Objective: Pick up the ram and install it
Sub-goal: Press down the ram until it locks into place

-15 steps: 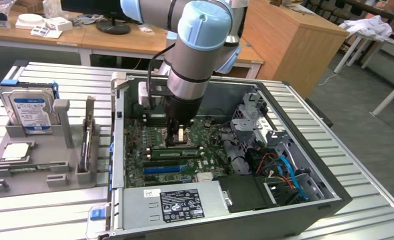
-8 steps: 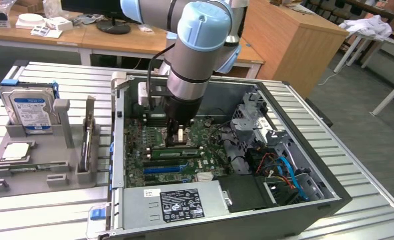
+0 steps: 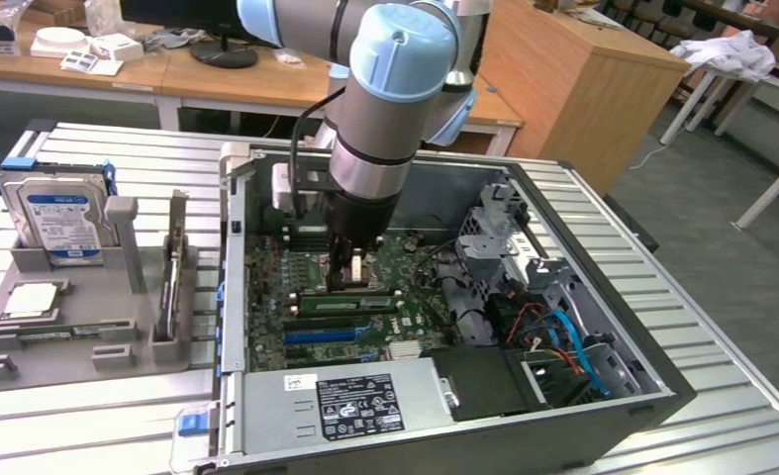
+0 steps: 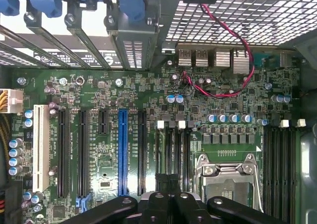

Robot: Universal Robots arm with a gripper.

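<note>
My gripper (image 3: 350,269), clenched, presses the ram (image 3: 345,301) into its motherboard (image 4: 148,115) slot inside the computer case (image 3: 601,327).

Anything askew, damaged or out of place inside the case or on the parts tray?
Nothing stands out. The gripper is shut, low over the motherboard inside the open case. The hard drive stands upright in the grey tray, and the motherboard shows no visible damage.
</note>
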